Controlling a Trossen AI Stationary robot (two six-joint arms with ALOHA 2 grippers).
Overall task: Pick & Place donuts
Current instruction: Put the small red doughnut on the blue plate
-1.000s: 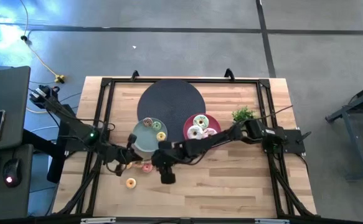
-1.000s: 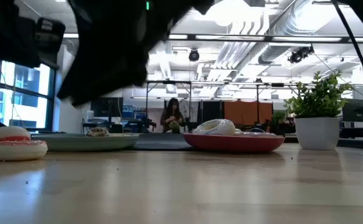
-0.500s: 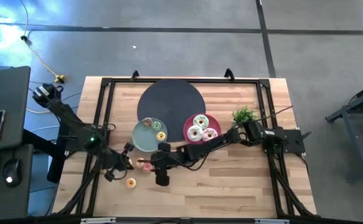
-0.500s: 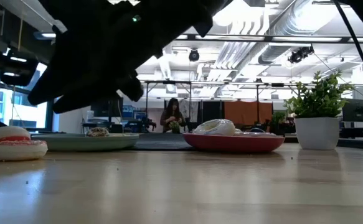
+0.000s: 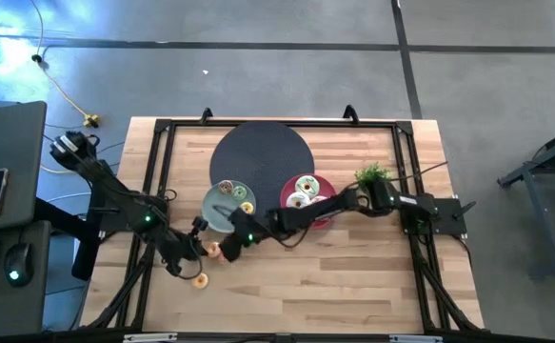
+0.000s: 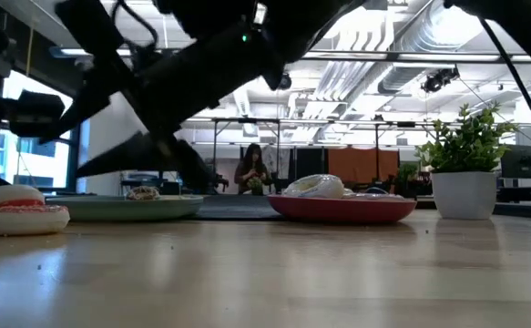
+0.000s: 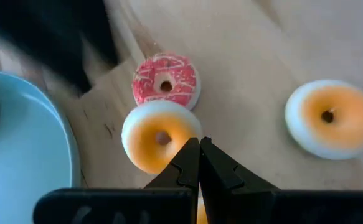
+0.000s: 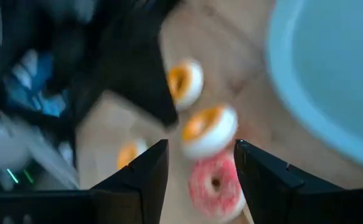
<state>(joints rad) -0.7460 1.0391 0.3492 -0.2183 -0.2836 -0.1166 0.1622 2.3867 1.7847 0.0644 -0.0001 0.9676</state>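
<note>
Right wrist view: the open, empty right gripper (image 8: 197, 163) hovers over the pink donut (image 8: 215, 184); orange donuts (image 7: 159, 136) crowd it at twelve o'clock. The shut left gripper (image 7: 198, 146) seems close; collision risk.

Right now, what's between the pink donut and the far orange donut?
In the left wrist view, only bare wooden table lies between the pink donut and the far orange donut. Another orange donut sits beside the pink one, off that line.

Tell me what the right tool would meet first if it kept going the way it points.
Probably the pink donut, which lies between the right tool's open fingers; the orange donut sits just beyond. Depth is unclear.
</note>
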